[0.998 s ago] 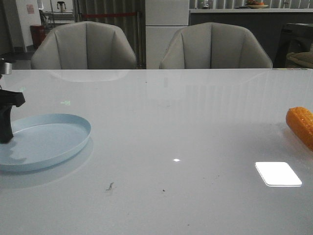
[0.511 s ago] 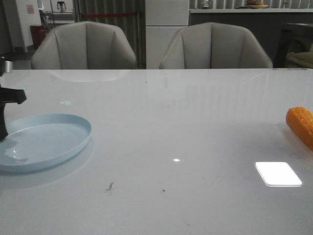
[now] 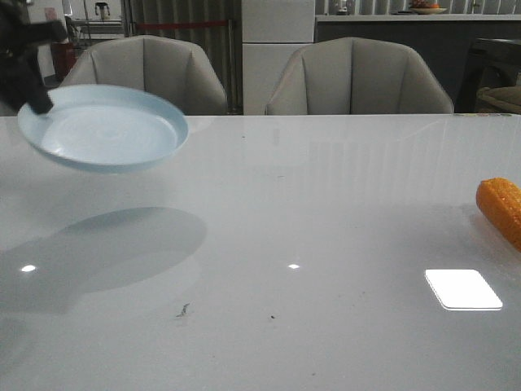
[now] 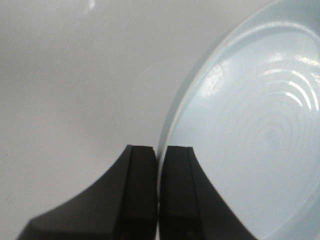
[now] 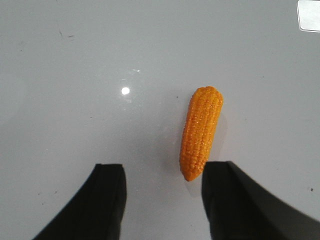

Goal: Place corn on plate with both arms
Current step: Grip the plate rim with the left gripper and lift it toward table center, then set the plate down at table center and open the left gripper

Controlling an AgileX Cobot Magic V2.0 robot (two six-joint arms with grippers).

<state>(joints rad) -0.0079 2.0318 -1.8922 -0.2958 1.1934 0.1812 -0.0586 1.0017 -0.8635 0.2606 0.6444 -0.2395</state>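
The pale blue plate [image 3: 104, 129] hangs in the air at the far left, well above the table, and casts a shadow below. My left gripper [image 3: 37, 99] is shut on the plate's left rim; in the left wrist view the two black fingers pinch the rim [image 4: 159, 165] of the plate [image 4: 250, 130]. The orange corn [image 3: 501, 208] lies on the table at the right edge. In the right wrist view my right gripper [image 5: 162, 172] is open and empty above the table, with the corn [image 5: 201, 131] just ahead, its tip beside one fingertip [image 5: 220, 175].
The white table [image 3: 309, 204] has a flat white rectangular object lying on it at the front right. Two grey chairs [image 3: 358, 77] stand behind the table's far edge.
The plate was lying on the table at the front left; my left gripper has lifted it up and back into the air. The corn has not moved.
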